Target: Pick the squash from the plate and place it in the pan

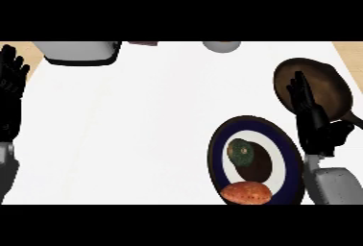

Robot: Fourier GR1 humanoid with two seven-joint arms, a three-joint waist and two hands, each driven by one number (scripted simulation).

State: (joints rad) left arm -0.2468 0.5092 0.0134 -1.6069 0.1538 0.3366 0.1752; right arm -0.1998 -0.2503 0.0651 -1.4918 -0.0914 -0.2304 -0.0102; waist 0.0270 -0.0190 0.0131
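White counter top, seen from above. Your right hand (314,126) is fully open, fingers straight, holding nothing, and lies over the left rim of the pan (327,82). The squash (241,152) sits on the plate (215,158), left of that hand's wrist and apart from it. Its long axis runs roughly parallel to the fingers. Your left hand (9,84) rests open at the far left edge.

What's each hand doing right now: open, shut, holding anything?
Left hand: open, resting at the view's left edge, empty.
Right hand: open, fingers straight over the pan, empty.
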